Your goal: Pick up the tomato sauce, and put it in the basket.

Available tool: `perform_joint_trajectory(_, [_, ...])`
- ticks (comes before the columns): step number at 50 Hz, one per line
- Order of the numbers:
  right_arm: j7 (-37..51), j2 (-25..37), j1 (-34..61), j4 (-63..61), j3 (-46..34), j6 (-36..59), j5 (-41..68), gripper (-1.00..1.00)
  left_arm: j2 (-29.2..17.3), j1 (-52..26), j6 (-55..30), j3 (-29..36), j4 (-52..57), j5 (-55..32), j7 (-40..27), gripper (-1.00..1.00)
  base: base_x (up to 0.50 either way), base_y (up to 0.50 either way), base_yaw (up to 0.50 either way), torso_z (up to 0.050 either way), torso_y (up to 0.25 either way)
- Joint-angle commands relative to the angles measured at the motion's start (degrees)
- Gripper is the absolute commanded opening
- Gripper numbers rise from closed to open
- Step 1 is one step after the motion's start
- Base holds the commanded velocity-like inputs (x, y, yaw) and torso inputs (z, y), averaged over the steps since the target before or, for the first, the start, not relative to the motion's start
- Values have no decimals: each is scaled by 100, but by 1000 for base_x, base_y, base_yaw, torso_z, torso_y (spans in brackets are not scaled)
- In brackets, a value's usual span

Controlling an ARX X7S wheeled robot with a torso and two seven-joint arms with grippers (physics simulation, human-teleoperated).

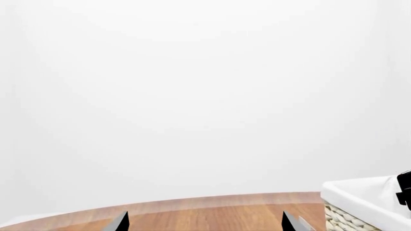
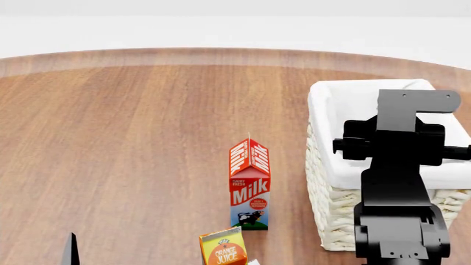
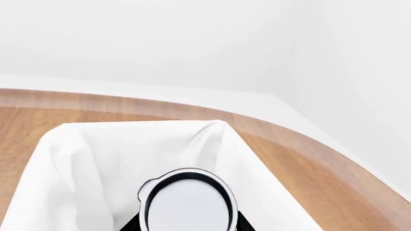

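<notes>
while over the basket (image 3: pixel 70 159), right gripper (image 3: pixel 186 226) clasps tomato sauce (image 3: pixel 186 204).

A wooden table (image 2: pixel 132 138) is seen bearing 3 items: basket (image 2: pixel 327 204) at right, milk carton (image 2: pixel 250 185) at centre, orange juice carton (image 2: pixel 223 248) at bottom.

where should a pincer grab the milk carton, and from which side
Probably the flat side walls of the milk carton, below its sloped gable. It stands upright, so come in level from the robot's left: the orange juice carton sits close in front, the basket to its right.
</notes>
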Motion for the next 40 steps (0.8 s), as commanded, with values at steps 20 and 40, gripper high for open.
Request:
perform_joint_trajectory(20, [-238, -22, 413, -72, 414, -1156, 58, 100, -54, -29, 2, 85, -27, -14, -60, 100, 0, 0, 0, 0, 0])
perform_joint_trajectory(40, [-565, 408, -2679, -8165, 455, 1307, 840, 100, -87, -46, -9, 147, -16, -6, -101, 100, 0, 0, 0, 0, 0])
